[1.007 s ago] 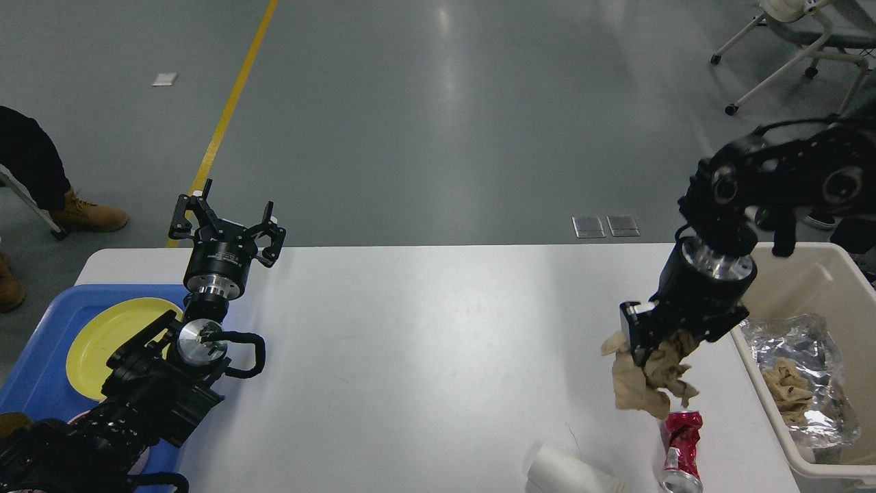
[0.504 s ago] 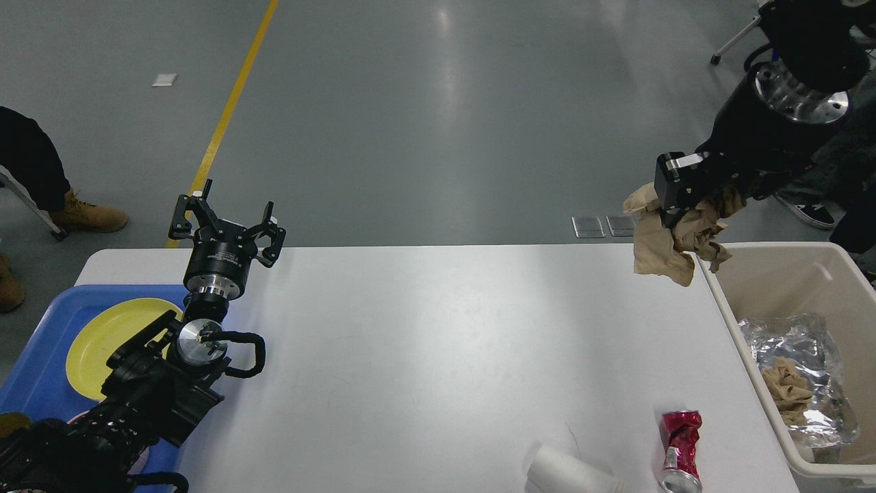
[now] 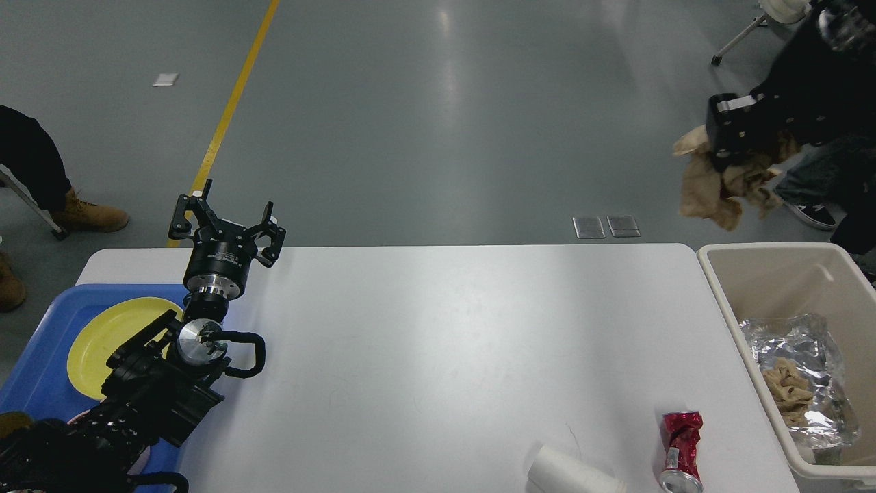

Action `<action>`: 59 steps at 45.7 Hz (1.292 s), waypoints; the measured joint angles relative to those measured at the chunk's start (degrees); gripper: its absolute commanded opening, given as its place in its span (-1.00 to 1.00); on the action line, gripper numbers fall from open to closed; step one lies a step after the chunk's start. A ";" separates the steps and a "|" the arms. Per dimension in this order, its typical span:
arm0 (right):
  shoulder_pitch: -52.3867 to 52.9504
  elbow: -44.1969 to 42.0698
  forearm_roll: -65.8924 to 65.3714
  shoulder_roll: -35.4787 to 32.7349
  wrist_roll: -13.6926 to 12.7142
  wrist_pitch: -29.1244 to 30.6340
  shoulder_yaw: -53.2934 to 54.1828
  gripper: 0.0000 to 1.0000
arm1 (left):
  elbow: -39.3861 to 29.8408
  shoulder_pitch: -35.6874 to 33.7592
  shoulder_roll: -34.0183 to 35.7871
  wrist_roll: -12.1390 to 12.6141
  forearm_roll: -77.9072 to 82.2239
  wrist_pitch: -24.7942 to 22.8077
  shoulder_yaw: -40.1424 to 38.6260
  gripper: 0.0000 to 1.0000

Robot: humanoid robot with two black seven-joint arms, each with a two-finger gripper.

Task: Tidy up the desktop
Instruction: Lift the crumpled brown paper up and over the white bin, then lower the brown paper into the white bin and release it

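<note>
The white desktop [image 3: 438,342] fills the middle of the head view. A crushed red can [image 3: 679,444] and a tipped white paper cup [image 3: 571,472] lie near its front right edge. My right gripper [image 3: 727,154] is high at the upper right, beyond the table's far edge, shut on a crumpled brown paper napkin [image 3: 712,192] that hangs from it. My left gripper [image 3: 228,219] stands open and empty at the table's far left corner, fingers pointing level toward the far side.
A beige bin [image 3: 787,274] sits off the table's right edge with foil [image 3: 801,349] and brown paper in it. A blue tray [image 3: 34,383] with a yellow plate [image 3: 102,335] lies at the left. A person's boots [image 3: 89,216] and chair legs [image 3: 736,44] stand on the floor.
My right gripper has lifted the brown napkin from low over the can up and to the right, past the table's far edge. The left arm has not moved.
</note>
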 measured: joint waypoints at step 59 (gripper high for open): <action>-81.50 -37.95 -7.44 3.36 -0.12 -40.86 -5.31 -1.00 | 0.00 0.00 0.00 0.00 0.00 0.00 0.00 0.92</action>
